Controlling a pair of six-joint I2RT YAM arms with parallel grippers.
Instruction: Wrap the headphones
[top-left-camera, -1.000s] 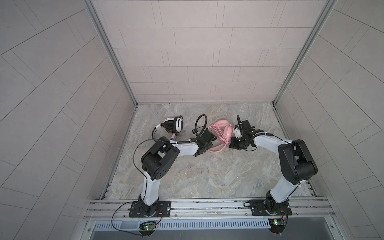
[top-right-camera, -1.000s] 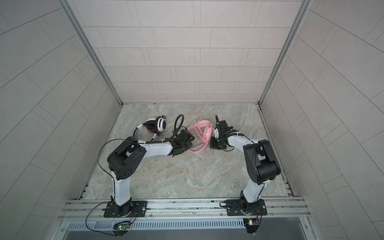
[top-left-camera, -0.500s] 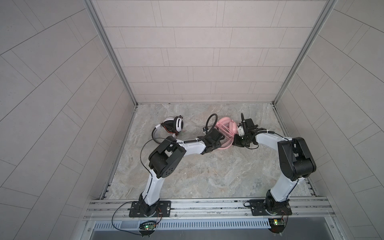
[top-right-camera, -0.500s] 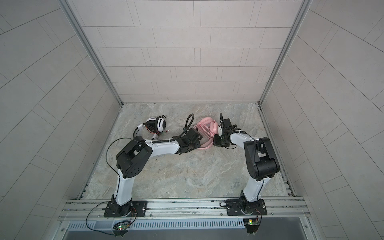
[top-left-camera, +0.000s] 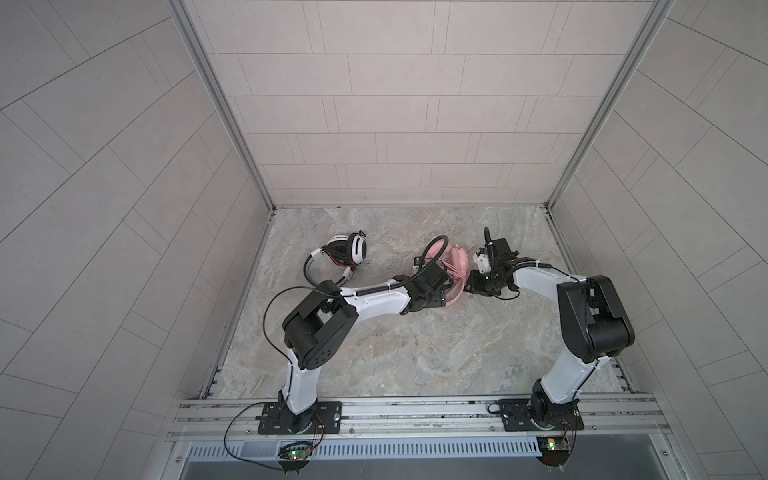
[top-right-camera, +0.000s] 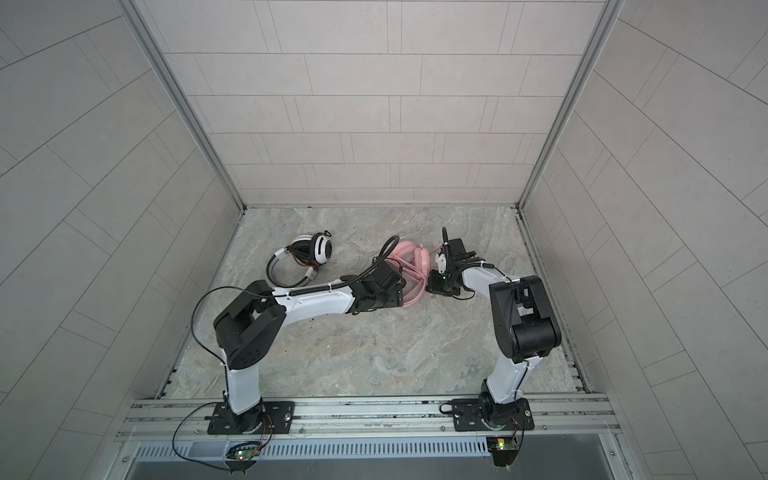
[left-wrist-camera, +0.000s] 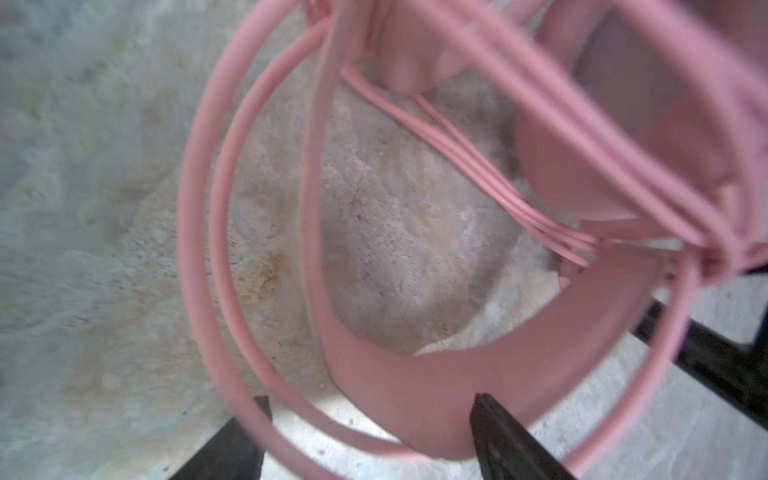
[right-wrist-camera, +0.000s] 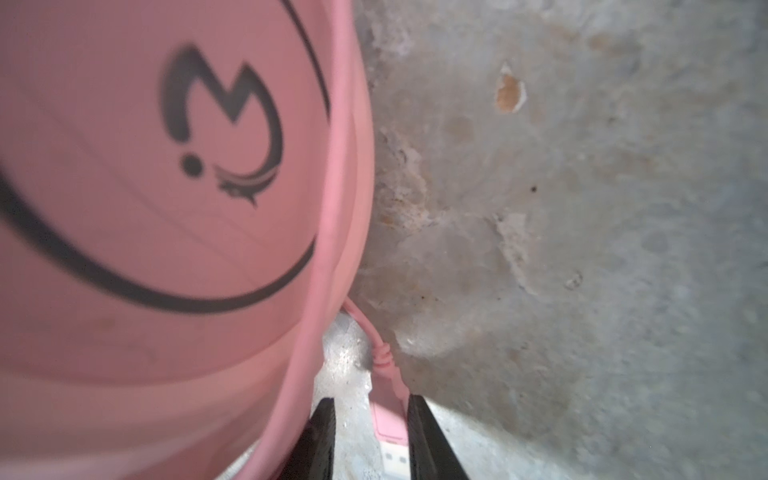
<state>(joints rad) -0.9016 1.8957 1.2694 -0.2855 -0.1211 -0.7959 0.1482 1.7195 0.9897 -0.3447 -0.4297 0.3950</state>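
Mid-table, both top views hide the jaw tips. Wrist views: left gripper (left-wrist-camera: 374, 409) spread astride pink headset (top-left-camera: 456, 261) headband (left-wrist-camera: 415, 374); right gripper (right-wrist-camera: 371, 415) parted loosely around its USB plug (right-wrist-camera: 388, 432).

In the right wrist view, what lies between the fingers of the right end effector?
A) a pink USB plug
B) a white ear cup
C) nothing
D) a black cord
A: the pink USB plug lies between the black fingers of the right end effector, beside the pink ear cup.
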